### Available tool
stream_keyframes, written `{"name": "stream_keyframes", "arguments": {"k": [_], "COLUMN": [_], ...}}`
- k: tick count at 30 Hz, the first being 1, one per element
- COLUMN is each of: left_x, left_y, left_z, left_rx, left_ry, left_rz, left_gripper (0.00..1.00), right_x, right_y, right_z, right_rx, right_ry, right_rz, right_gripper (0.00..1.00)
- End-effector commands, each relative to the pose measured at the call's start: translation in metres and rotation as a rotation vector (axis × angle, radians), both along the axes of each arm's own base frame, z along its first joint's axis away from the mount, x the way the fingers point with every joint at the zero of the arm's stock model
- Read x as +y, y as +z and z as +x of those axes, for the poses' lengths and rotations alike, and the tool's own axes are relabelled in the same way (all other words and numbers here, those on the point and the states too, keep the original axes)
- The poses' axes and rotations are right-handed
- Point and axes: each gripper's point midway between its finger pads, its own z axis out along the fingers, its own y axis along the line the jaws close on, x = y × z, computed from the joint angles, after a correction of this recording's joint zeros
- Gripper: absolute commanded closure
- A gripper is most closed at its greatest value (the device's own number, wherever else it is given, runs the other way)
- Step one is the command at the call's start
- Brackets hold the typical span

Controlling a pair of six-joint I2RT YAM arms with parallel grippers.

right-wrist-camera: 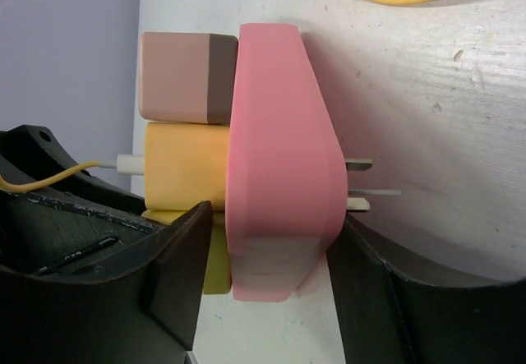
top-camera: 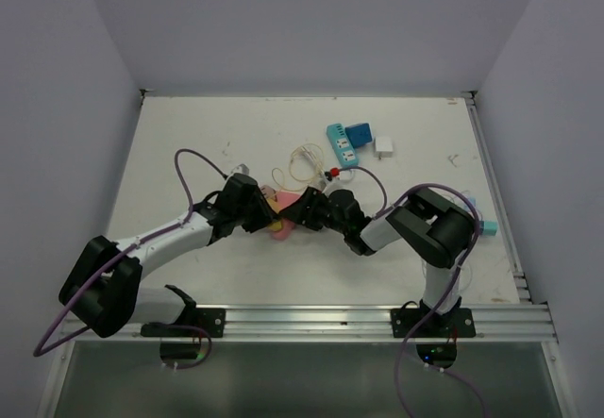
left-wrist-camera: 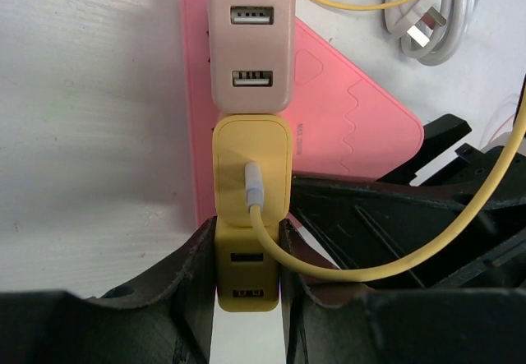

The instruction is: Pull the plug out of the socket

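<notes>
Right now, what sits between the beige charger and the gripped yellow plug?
A second yellow charger with a cable plugged in, in the left wrist view.

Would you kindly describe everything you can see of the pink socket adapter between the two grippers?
The pink socket adapter is a smooth, plastic-looking wedge with an embossed heart and wavy line on its face and metal prongs behind. It carries three chargers: a beige charger, a yellow charger with a cable, and a second yellow charger pinched by the left gripper. The right gripper straddles its end; contact is unclear.
</notes>
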Motion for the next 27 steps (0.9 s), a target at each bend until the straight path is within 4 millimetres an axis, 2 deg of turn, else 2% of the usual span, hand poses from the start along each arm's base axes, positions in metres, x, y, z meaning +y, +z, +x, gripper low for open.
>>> {"name": "stream_keyframes", "arguments": {"k": [1,4,8,10,12,13,14,15,16,17,18,20,22,23,24,27], "left_x": [-0.017,-0.017,-0.019,-0.02,-0.02,-0.02,-0.02,-0.018,-0.018,-0.017,-0.017,-0.017,-0.018,-0.02,-0.023,-0.03], "left_y": [0.007,0.006,0.007,0.01,0.014,0.018,0.02,0.021,0.026,0.026,0.028,0.03,0.029,0.031,0.032,0.031], "left_z": [0.001,-0.001,-0.001,-0.001,0.001,0.003,0.002,0.003,0.003,0.003,0.003,0.002,-0.001,-0.001,-0.002,-0.007], "left_rx": [0.008,0.012,0.009,0.003,-0.007,-0.019,-0.022,-0.029,-0.04,-0.04,-0.045,-0.048,-0.047,-0.051,-0.049,-0.046], "left_ry": [-0.012,-0.005,0.024,0.032,0.037,0.042,0.047,0.056,0.057,0.066,0.065,0.065,0.059,0.053,0.046,0.019], "left_rz": [-0.062,-0.072,-0.115,-0.13,-0.138,-0.144,-0.146,-0.145,-0.153,-0.156,-0.16,-0.174,-0.185,-0.199,-0.21,-0.239], "left_gripper": [0.7,0.7,0.7,0.69,0.62,0.6,0.52,0.47,0.42,0.33,0.29,0.17,0.13,0.12,0.12,0.12], "right_x": [0.012,0.01,0.008,0.005,0.001,0.0,-0.002,-0.006,-0.007,-0.009,-0.013,-0.019,-0.026,-0.029,-0.034,-0.044], "right_y": [0.017,0.015,0.017,0.022,0.021,0.029,0.033,0.03,0.04,0.043,0.039,0.054,0.054,0.065,0.062,0.071], "right_z": [0.01,0.01,0.006,0.006,0.004,0.005,0.005,0.004,0.005,0.005,0.004,0.007,0.008,0.009,0.009,0.012], "right_rx": [-0.062,-0.061,-0.07,-0.091,-0.103,-0.122,-0.129,-0.133,-0.155,-0.164,-0.169,-0.202,-0.209,-0.222,-0.214,-0.239], "right_ry": [-0.004,-0.01,-0.003,-0.005,-0.004,-0.006,-0.008,-0.011,-0.017,-0.018,-0.014,-0.04,-0.05,-0.054,-0.058,-0.08], "right_rz": [0.053,0.057,0.06,0.055,0.022,0.025,0.02,-0.007,-0.006,-0.02,-0.06,-0.075,-0.139,-0.142,-0.193,-0.248], "right_gripper": [0.41,0.53,0.74,0.81,0.92,0.95,1.0,1.0,1.0,1.0,1.0,1.0,1.0,1.0,1.0,1.0]}}
